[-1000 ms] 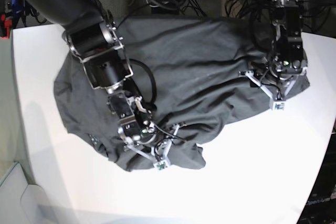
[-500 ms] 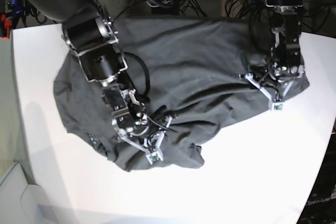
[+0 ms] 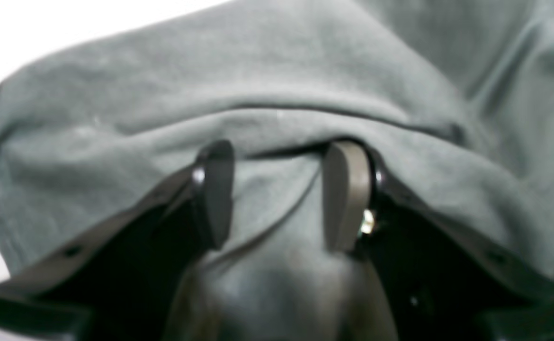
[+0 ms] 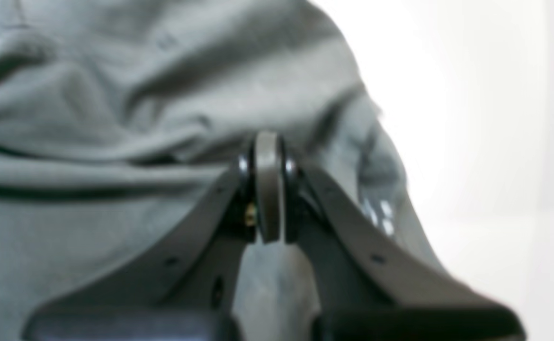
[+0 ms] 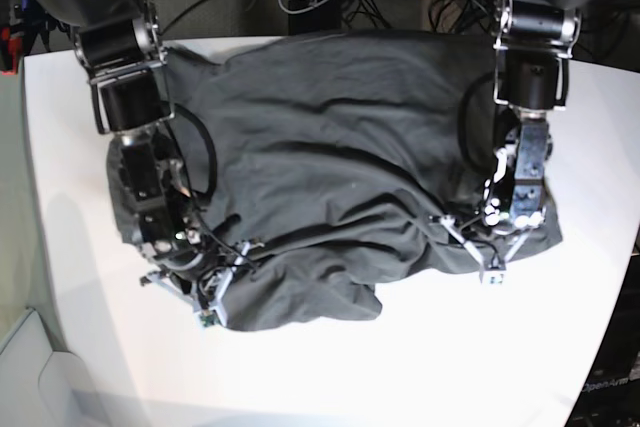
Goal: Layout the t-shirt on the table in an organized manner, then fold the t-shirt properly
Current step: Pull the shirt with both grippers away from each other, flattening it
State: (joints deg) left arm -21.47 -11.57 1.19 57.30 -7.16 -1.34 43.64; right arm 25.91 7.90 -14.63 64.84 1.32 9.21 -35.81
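The right arm has moved toward the scene's left and the left arm inward and slightly nearer since the earlier frames, and the plain dark charcoal-grey cloth t-shirt [image 5: 330, 177] has its near hem about where it was on the large smooth white bench [image 5: 420, 367] and its far edge stretched wide along the far side. It lies crumpled across the middle of the bench, long axis running left to right, with a bunched lobe hanging toward the near side between the two arms. On the scene's right, the left gripper [image 5: 490, 252] sits on the shirt's near-right corner; its wrist view shows the fingers [image 3: 213, 189] standing apart over a raised fold, cloth lying between them, though I cannot tell whether they pinch it. On the scene's left, the right gripper [image 5: 205, 292] rests at the near-left hem with its fingers [image 4: 267, 184] pressed together; whether a thin layer is caught between them is not visible. Each arm is nearest its own corner, so the coming move likely turns on pulling the hem apart sideways and flattening the middle lobe. Open bench lies near and to the right; the left margin is narrower.
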